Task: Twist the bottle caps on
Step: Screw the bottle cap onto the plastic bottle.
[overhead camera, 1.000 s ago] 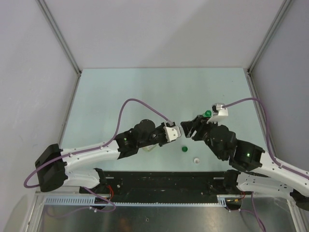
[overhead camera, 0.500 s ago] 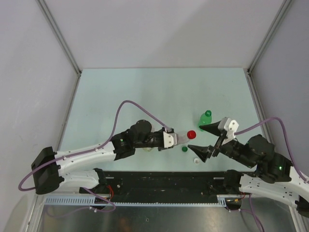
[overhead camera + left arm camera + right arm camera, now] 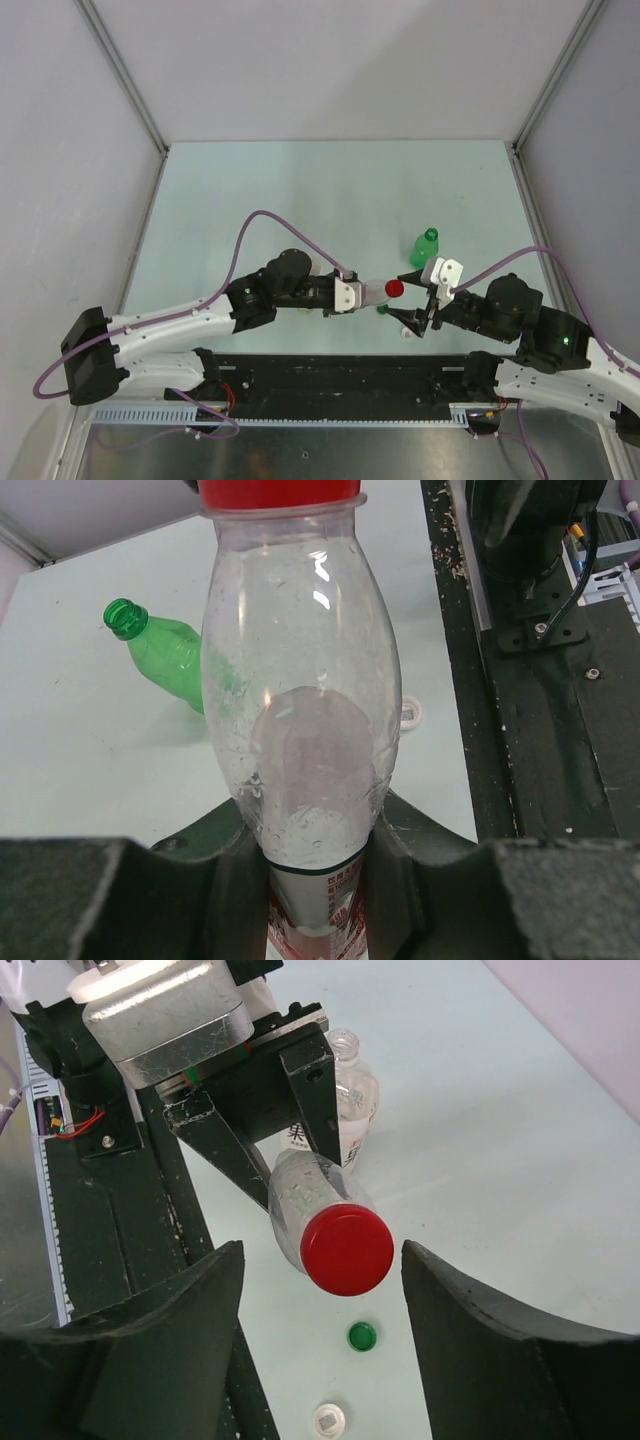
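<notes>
My left gripper (image 3: pixel 352 291) is shut on the small clear red-labelled bottle (image 3: pixel 305 710), holding it sideways above the table with its neck towards the right arm. The red cap (image 3: pixel 347 1248) sits on the bottle's mouth. My right gripper (image 3: pixel 322 1256) faces that cap, open, with one finger on each side and a gap to both. The green cap (image 3: pixel 361 1336) and the white cap (image 3: pixel 329 1420) lie loose on the table below. In the top view the red cap (image 3: pixel 395 288) is between the right gripper's (image 3: pixel 398 295) fingers.
An open green bottle (image 3: pixel 425 245) stands behind the right gripper. The wider clear bottle (image 3: pixel 350 1090) stands uncapped behind the left gripper's fingers. The black base rail (image 3: pixel 340 375) runs along the near table edge.
My right gripper let go of the cap area, swung away to the right and opened wide. It has now come back, less wide, around the red cap. The left arm shifted slightly towards the near edge.
</notes>
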